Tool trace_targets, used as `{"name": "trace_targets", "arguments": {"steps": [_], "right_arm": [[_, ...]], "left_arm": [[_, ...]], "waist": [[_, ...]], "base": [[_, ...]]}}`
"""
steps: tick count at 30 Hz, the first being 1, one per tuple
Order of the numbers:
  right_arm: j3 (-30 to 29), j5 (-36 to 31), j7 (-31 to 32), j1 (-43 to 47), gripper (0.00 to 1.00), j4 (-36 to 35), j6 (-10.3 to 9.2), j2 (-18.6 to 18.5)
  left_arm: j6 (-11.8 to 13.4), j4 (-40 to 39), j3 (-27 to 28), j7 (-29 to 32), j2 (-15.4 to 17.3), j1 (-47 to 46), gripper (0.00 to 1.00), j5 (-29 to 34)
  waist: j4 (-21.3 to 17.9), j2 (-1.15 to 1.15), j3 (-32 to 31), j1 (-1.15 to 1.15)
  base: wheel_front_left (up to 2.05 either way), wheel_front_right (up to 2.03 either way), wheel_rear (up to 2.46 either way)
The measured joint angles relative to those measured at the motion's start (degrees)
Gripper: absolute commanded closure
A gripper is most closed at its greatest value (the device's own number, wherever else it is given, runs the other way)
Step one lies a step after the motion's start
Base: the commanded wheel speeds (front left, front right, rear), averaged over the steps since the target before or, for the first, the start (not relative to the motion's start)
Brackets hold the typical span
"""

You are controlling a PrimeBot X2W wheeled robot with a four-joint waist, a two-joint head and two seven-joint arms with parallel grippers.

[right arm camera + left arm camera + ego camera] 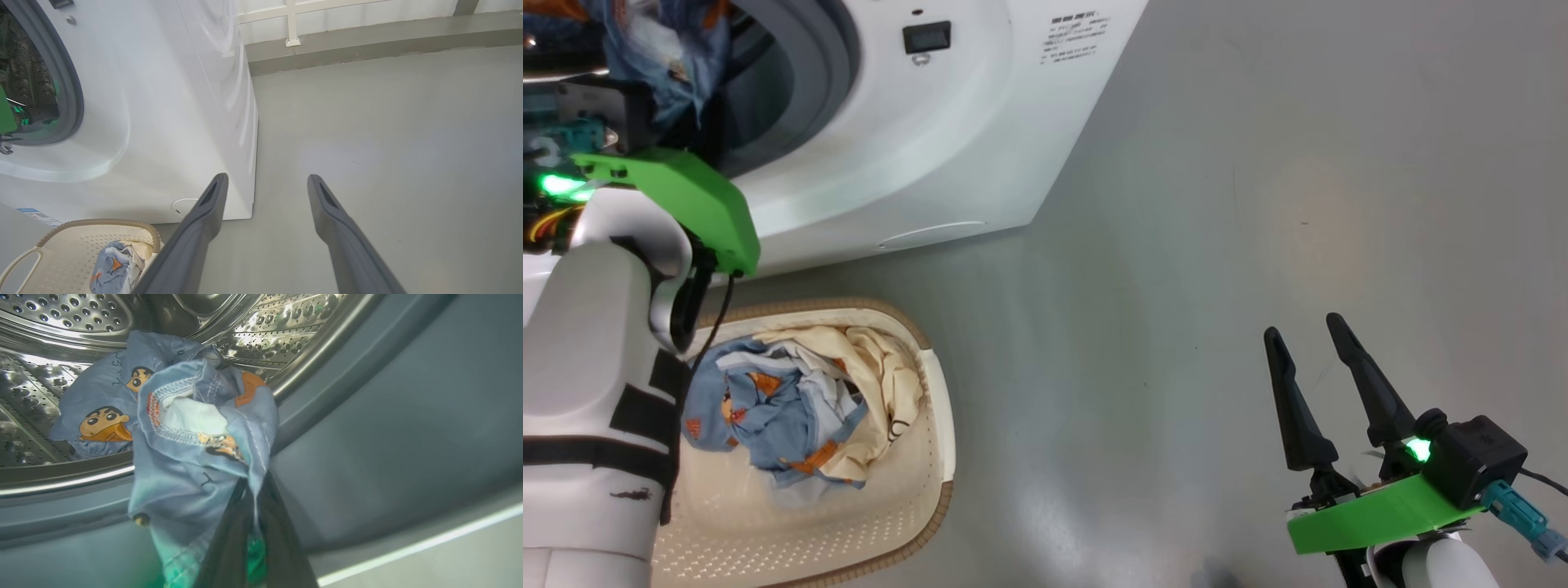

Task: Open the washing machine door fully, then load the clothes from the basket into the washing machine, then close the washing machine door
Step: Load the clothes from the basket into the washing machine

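Head: washer (pixel 947 122) at 12, basket (pixel 941 425) at 7 just below its front, clothes (pixel 784 408) heaped inside. Right claw (pixel 1301 327) at 4, fingers spread wide, empty, bare floor (pixel 1258 163) all round. Blue garment (pixel 662 49) at 11, in the door opening.
Left wrist: left claw (pixel 255 486) at 6, pinched near-closed on the blue garment. The garment bunches over the gasket (pixel 388 416). Drum (pixel 61 318) at 12.
Right wrist: washer corner at 9, floor open from 12 to 3.

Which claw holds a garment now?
The left claw, pinching the blue cartoon-print garment at the drum; the right claw is open over the floor.
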Motion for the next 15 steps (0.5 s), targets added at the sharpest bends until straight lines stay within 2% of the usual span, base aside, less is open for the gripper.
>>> {"name": "trace_targets", "arguments": {"steps": [3, 6, 15], "right_arm": [[0.0, 0.0, 0.0, -0.2, 0.00, -0.1, 0.00, 0.0], [0.0, 0.0, 0.0, -0.5, 0.00, -0.2, 0.00, 0.0], [0.3, 0.0, 0.0, -0.6, 0.00, -0.2, 0.00, 0.0]], "left_arm": [[0.7, 1.1, 0.0, -1.5, -0.1, -0.7, 1.00, 0.1], [2.6, 2.6, 0.6, -3.8, 0.6, -1.4, 1.00, 0.1], [4.6, 5.1, 1.2, -8.0, 0.8, -4.7, 1.00, 0.1]], "waist": [[0.0, 0.00, 0.3, 0.00], [0.0, 0.00, 0.6, 0.00], [0.0, 0.00, 0.7, 0.00]], "base": [[0.00, 0.00, 0.00], [0.00, 0.00, 0.00], [0.00, 0.00, 0.00]]}}
